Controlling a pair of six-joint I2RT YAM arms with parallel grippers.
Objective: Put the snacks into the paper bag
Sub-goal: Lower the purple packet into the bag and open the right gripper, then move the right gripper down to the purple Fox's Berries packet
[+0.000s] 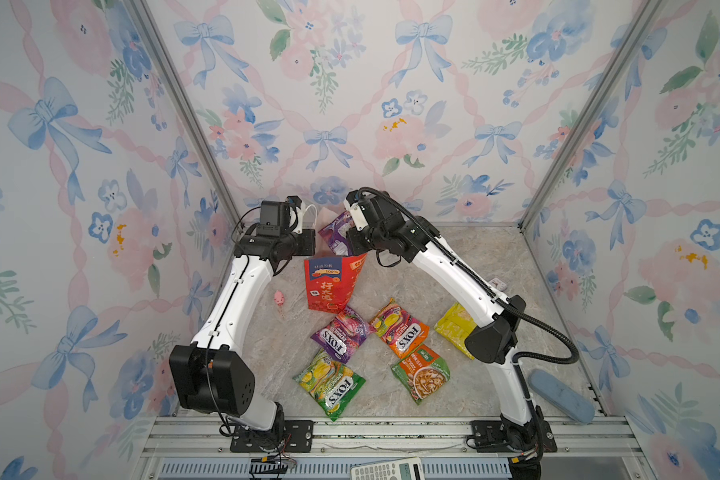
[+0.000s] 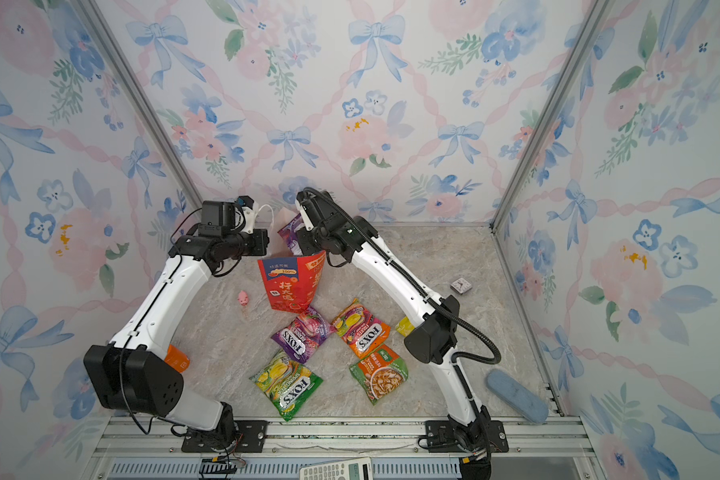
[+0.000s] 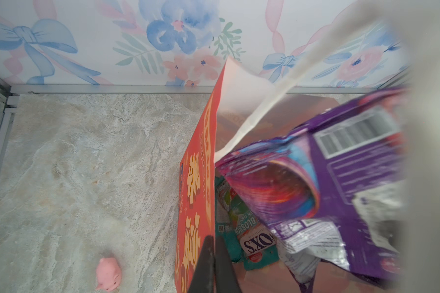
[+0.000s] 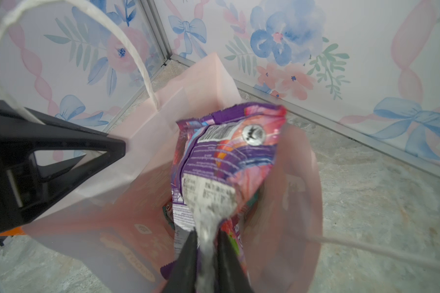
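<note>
Nearest us, a calculator lies at the front edge, on our side of the rail that carries both arms. Just past the rail we find five snacks flat on the marbled tabletop: a green FOX'S bag, a green-orange packet, a purple FOX'S bag, an orange FOX'S bag and a yellow packet, this last partly hidden by the right arm. Behind them the paper bag stands upright and open, with the purple FOX'S bag just beside its base. We see the left gripper closed on the bag's red wall at the rim, one finger outside and one inside, with a white cord handle looped over it. Low inside the bag lies a teal FOX'S bag. The right gripper hangs over the opening. Its fingers stand a little apart on either side of the crimped silver end of a purple packet, which is partly inside the bag's mouth. Whether they pinch it we cannot tell. A pink toy sits left of the bag, and a blue pad lies by the right wall.
</note>
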